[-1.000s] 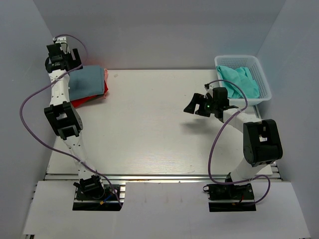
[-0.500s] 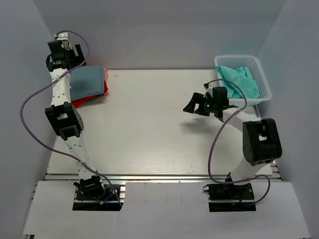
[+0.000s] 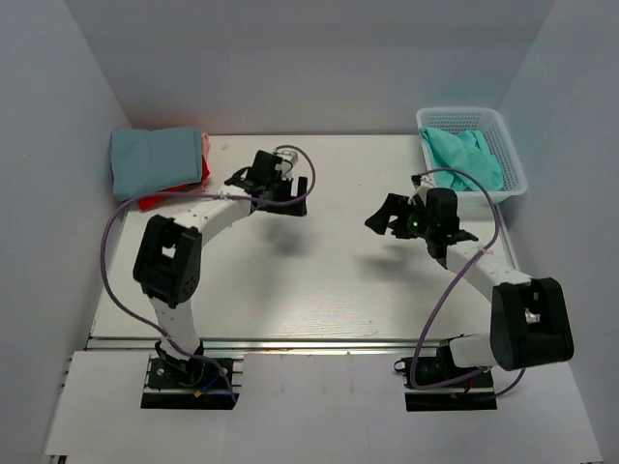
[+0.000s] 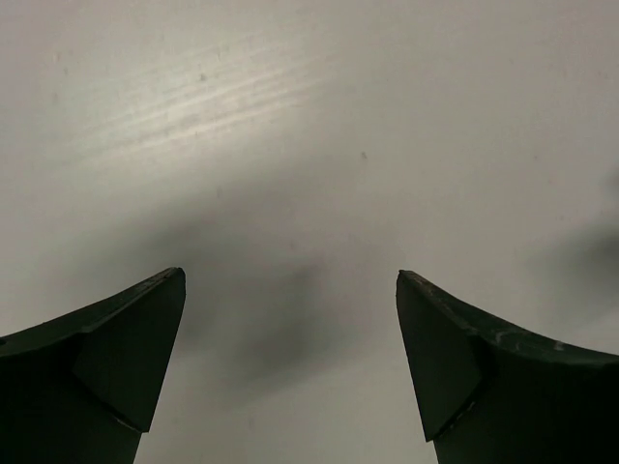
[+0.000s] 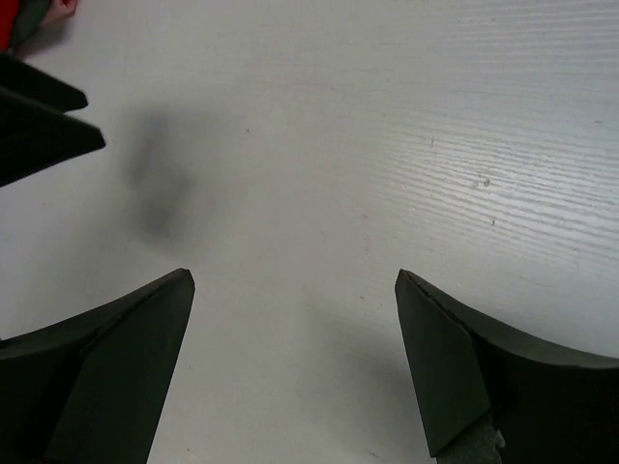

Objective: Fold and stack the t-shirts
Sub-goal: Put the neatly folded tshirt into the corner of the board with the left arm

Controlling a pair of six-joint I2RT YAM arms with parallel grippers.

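Note:
A folded dusty blue-grey t-shirt (image 3: 155,158) lies on top of a red one (image 3: 162,198) at the table's back left corner, with a pink edge (image 3: 205,145) showing beside them. A teal t-shirt (image 3: 465,155) lies crumpled in the white mesh basket (image 3: 513,159) at the back right. My left gripper (image 3: 269,186) is open and empty above bare table right of the stack; its wrist view (image 4: 290,280) shows only tabletop. My right gripper (image 3: 382,213) is open and empty over the table's middle right (image 5: 295,280). A bit of red cloth (image 5: 8,19) shows in the right wrist view's corner.
Grey walls close in the table on the left, back and right. The left gripper's dark fingers (image 5: 39,126) show at the left edge of the right wrist view. Purple cables (image 3: 116,261) loop beside each arm.
My left arm has swung from the stack at the back left corner out to the table's middle, leaving the blue-grey shirt on top. My right arm has shifted slightly right.

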